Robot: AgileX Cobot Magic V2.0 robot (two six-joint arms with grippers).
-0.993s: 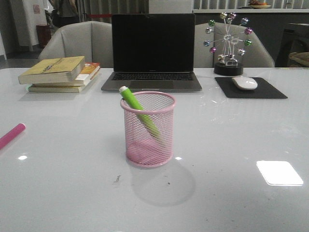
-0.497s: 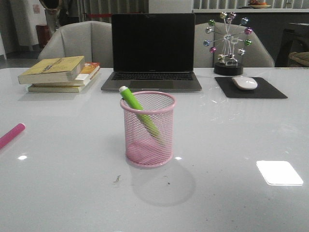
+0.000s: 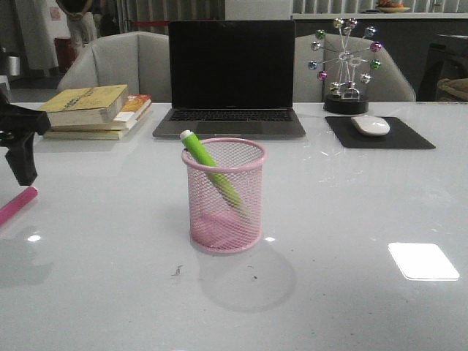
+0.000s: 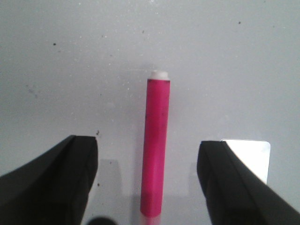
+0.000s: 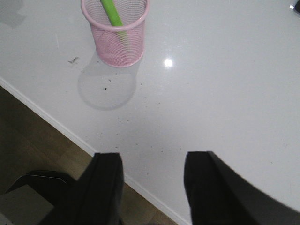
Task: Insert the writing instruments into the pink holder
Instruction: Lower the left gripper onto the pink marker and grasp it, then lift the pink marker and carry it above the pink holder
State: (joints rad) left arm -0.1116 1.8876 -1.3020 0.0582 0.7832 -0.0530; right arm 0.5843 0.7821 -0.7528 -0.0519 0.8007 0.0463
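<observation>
Between my left gripper's (image 4: 147, 183) spread fingers (image 4: 51, 180) lies the magenta marker (image 4: 156, 145), flat on the bench (image 4: 225, 56), its white end (image 4: 159, 74) pointing away from the fingers. Neither finger touches it; there is a clear gap on each side, so the fingers are released and holding nothing. On the front camera I see the left gripper (image 3: 22, 150) at the far left edge, hanging just above the magenta marker (image 3: 17, 205).

Well ahead of my right gripper's (image 5: 152, 187) fingers (image 5: 105, 185) stands the pink holder (image 5: 117, 35), upright on the bench, with the lime green marker (image 5: 111, 13) inside it. Those fingers are also apart and empty, over the bench's near edge.

Front camera: the lime green marker (image 3: 210, 172) leans in the pink holder (image 3: 224, 194), white end up, over the rim on the left-arm side.
</observation>
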